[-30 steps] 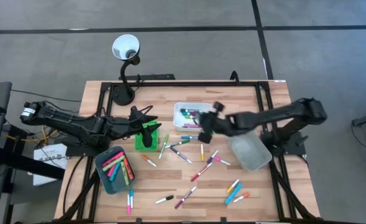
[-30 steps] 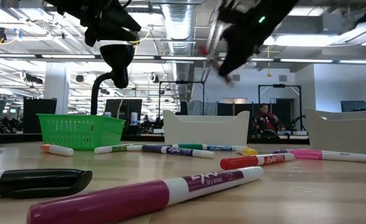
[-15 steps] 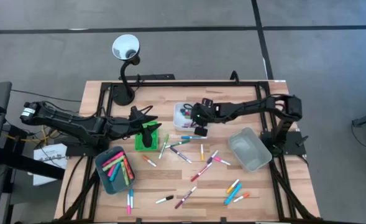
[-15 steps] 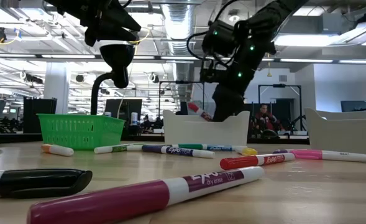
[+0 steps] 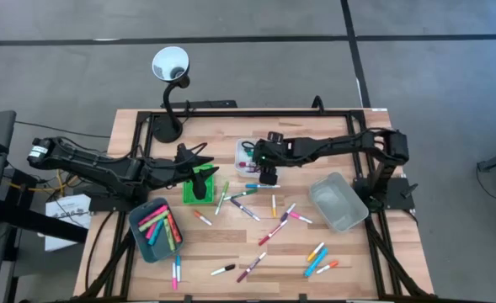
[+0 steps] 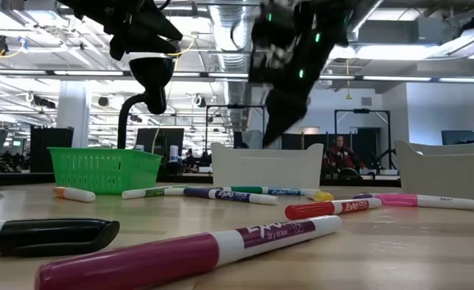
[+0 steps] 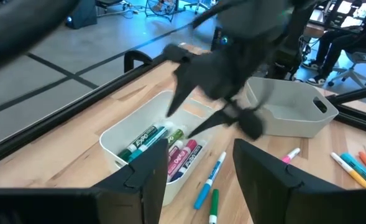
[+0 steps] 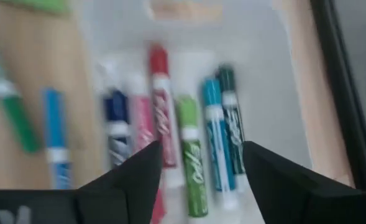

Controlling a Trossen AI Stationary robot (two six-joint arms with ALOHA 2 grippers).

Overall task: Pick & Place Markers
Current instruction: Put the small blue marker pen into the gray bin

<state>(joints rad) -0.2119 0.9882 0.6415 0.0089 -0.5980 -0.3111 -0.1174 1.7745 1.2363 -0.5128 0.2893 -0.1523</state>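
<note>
We saw right hand point(image 5: 263, 160) wide, empty, over white tray point(image 5: 280, 145) | left hand point(image 5: 199, 160) wide above green tray point(image 5: 189, 194) | markers point(image 5: 256, 268) on worktop point(image 5: 231, 244)

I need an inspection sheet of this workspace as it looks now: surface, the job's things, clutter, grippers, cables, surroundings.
Surface: light wooden table with black frame.
Job's things: coloured markers scattered on the table; more markers lie in the white rectangular tray and the dark teal tray.
Clutter: small green mesh basket; clear grey tray; black gooseneck lamp.
Grippers: right gripper over the white tray, jaws open, holding nothing; left gripper above the green basket, jaws open.
Cables: yellow wires beside the left arm's base.
Surroundings: grey floor; a seated person far behind.
</note>
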